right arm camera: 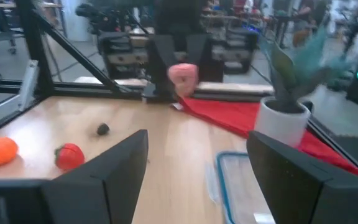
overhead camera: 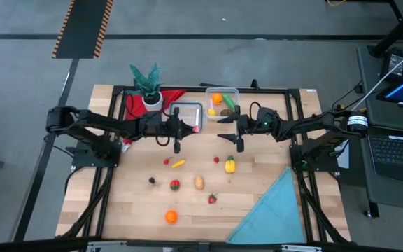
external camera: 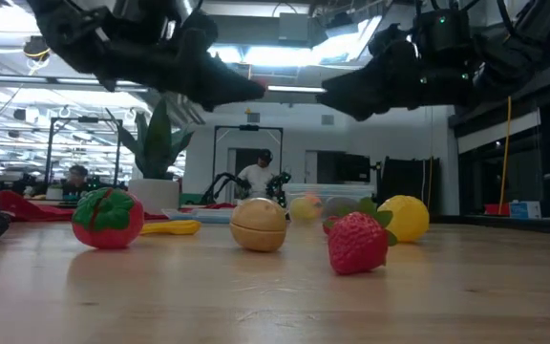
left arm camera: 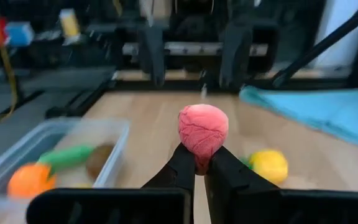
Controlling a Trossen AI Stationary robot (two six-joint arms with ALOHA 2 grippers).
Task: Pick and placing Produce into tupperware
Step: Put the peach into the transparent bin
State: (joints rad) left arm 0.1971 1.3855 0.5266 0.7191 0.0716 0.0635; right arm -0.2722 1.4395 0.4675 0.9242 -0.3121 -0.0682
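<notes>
My left gripper [left arm camera: 199, 163] is shut on a pink round toy fruit [left arm camera: 202, 127], above the table near the blue-rimmed lid [overhead camera: 186, 115]; it also shows in the high view [overhead camera: 192, 129]. The clear tupperware [overhead camera: 222, 103] stands at the far middle and holds an orange piece [overhead camera: 217, 99], a green piece [overhead camera: 229, 104] and others. My right gripper [overhead camera: 228, 130] is open and empty, facing the left one. Loose produce rests on the table: a pineapple [overhead camera: 229, 165], a potato [overhead camera: 199, 183], a tomato [overhead camera: 175, 185], a strawberry [overhead camera: 212, 199], an orange [overhead camera: 171, 217]. My left gripper pinches the pink fruit's near end [left arm camera: 199, 155] between its two fingertips. The fingers lie about level and come from the table's left. The fruit sticks out past the fingertips, lifted clear of the table.
A potted plant [overhead camera: 149, 87] in a white pot stands on a red cloth [overhead camera: 170, 96] at the far left. A teal cloth [overhead camera: 271, 210] lies at the near right. A small yellow piece [overhead camera: 178, 164] and a dark bit [overhead camera: 152, 180] lie mid-table.
</notes>
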